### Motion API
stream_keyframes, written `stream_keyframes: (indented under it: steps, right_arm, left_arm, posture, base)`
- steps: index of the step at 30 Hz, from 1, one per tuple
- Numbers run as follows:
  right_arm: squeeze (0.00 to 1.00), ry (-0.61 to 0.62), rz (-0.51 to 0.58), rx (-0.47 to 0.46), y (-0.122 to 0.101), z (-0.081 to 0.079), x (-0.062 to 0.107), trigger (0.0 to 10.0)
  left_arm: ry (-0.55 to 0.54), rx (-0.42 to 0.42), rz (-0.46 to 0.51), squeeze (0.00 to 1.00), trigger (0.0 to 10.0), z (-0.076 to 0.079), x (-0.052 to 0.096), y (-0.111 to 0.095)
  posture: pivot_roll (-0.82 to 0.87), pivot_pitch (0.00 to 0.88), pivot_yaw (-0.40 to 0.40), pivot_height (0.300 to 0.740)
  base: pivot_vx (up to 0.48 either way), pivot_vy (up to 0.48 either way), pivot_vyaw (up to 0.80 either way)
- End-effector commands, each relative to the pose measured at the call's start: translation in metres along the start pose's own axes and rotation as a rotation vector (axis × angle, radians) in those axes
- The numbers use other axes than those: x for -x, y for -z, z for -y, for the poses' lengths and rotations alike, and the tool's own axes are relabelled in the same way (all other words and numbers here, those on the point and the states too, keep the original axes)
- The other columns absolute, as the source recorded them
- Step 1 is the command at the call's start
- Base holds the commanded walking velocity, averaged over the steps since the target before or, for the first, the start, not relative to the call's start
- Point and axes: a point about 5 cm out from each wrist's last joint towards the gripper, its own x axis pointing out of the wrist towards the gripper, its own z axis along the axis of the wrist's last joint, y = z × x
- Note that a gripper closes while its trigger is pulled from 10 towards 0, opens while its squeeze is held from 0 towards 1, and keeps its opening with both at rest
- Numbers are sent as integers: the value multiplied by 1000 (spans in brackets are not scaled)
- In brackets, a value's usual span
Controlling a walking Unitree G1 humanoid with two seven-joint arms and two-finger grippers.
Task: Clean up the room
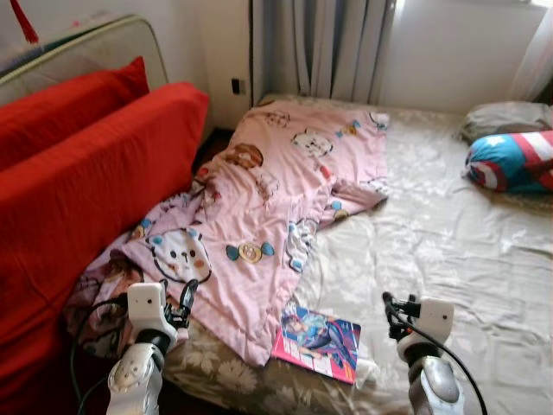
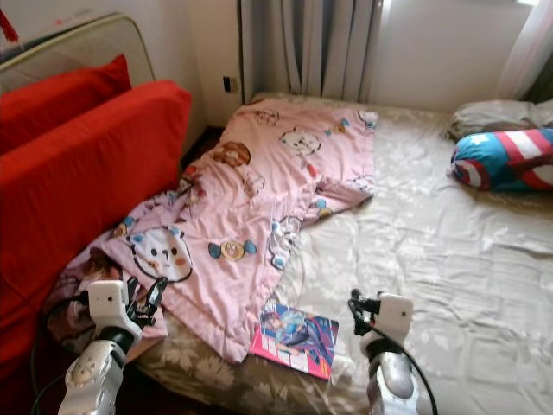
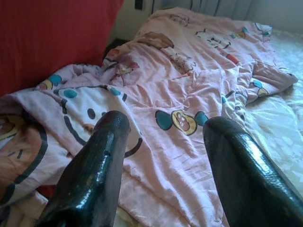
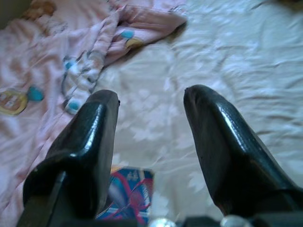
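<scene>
On the beige floral bed (image 1: pixel 449 251), a rumpled pink cartoon-print quilt (image 1: pixel 268 207) and glossy comic book (image 1: pixel 317 341) lie before my spread-fingered, empty left gripper (image 3: pixel 163 137) and right gripper (image 4: pixel 151 101); a hasty quilt tug could sweep the book off.

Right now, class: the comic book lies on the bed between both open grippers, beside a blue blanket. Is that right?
Not quite: the blanket is pink, as the left eye view shows. The comic book does lie on the bed between the open left gripper and right gripper.
</scene>
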Motion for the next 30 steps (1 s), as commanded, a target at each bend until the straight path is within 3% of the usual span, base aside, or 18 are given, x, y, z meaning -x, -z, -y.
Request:
stream_keyframes:
  steps: [1,10,18,19,30]
  right_arm:
    - [0,-3,70,2,-14,2,-4,10000]
    - [0,-1,172,27,-31,-3,4,10000]
    - [0,2,126,35,-29,-13,9,10000]
    - [0,11,121,39,-30,-12,9,10000]
    - [0,10,178,57,-42,-12,10,10000]
  left_arm:
    - [-5,8,27,0,10000,-2,-1,-8]
    - [-3,24,59,0,10000,2,10,-19]
    - [12,34,61,0,10000,3,3,-31]
    - [25,31,64,0,10000,4,1,-34]
    - [61,37,45,0,10000,10,-2,-35]
  posture:
    - [-57,2,-20,740]
    - [-48,37,-20,740]
    - [-61,45,-3,740]
    - [-56,49,-3,725]
    - [-60,31,-1,710]
  base:
    - [0,0,0]
    - [0,0,0]
    - [0,0,0]
    - [0,0,0]
    - [0,0,0]
